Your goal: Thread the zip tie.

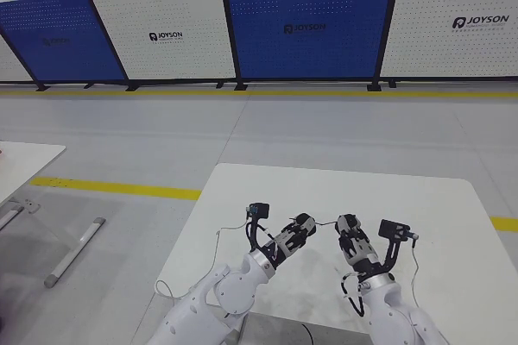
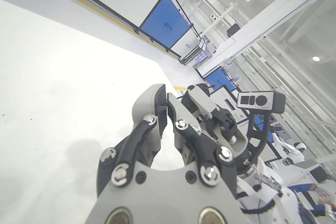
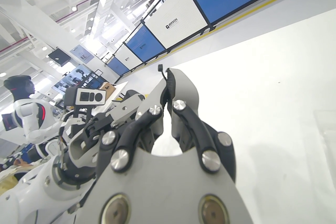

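The zip tie (image 1: 325, 223) shows from above as a thin dark line held in the air over the white bench (image 1: 371, 194); its long axis runs roughly across from one arm to the other, between the left fingers (image 2: 147, 107) and the right fingers (image 3: 183, 86), which stand near each other, tip turned toward tip. The right fingers are pressed together on the strap just below its head (image 3: 160, 68), and that small square head stands clear beyond their tips; the left fingers are drawn together as well, with only a sliver between the ribbed pads, and a thin dark strip looks caught there. That strip is most likely the tail end, though this is a judgement rather than a plain sighting. In the left wrist view a fine line runs on from those pads toward the right fingers beyond. The coming move seems to turn on one relation: the head lies across from the left fingers, on the right arm's side, so the tail would have to be curled round and aimed at it. The left arm appears better placed to steer, with the right holding the target steady. Which way the head's slot faces cannot be made out; how much tail pokes past the left fingers is hidden by the pads; and whether the strap between the arms is bowed or taut is too fine to tell.
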